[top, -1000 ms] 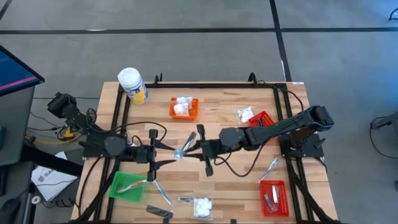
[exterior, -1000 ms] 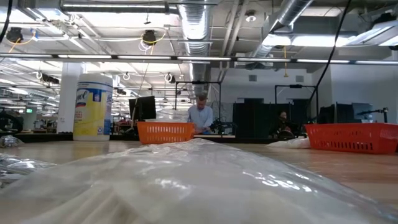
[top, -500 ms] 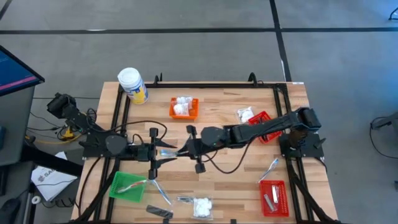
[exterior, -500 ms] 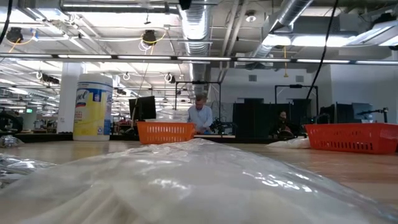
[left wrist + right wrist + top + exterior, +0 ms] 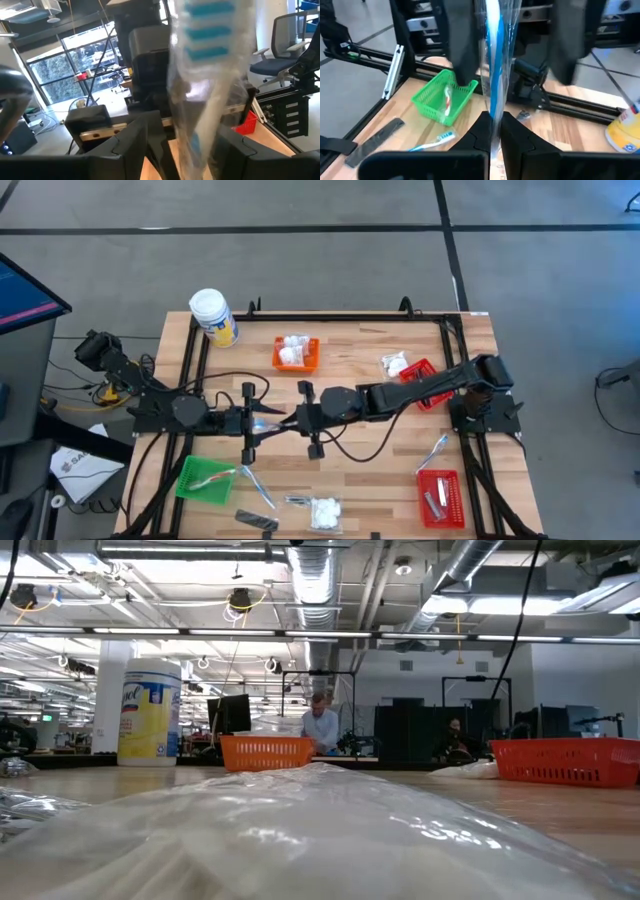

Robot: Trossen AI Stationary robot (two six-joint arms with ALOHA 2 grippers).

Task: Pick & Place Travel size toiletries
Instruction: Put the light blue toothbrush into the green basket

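Note:
A clear-wrapped toothbrush stick [image 5: 277, 418] with a blue handle [image 5: 492, 75] is held up over the table's middle. My right gripper [image 5: 293, 420] is shut on it. My left gripper [image 5: 258, 421] faces it, open, and its fingers [image 5: 135, 142] stand on either side of the stick's bristle end [image 5: 210, 30] without touching it. Other toiletries lie about: a white packet [image 5: 325, 510], a dark sachet [image 5: 256, 522] and sticks [image 5: 256, 486] near the front edge. Another stick [image 5: 432, 450] lies at the right. My right gripper pinches the stick's clear wrapper at its handle end [image 5: 493, 117] between the two fingers. The fingers come from the table's right, slanting slightly down, and lie along the stick. The stick juts out past them toward my left gripper, lifted clear of the table.
A green basket [image 5: 206, 478] stands front left and an orange basket [image 5: 296, 353] with white packets at the back. A red basket [image 5: 422, 370] stands at the right and another [image 5: 438, 498] front right. The yellow-labelled jar [image 5: 213, 317] is back left. Cables trail below both arms.
My right gripper has gone toward the table's left edge and slightly down, carrying the wrapped stick up to my left gripper. The stick's bristle end now stands between the left fingers. The stick has stayed clear of the table.

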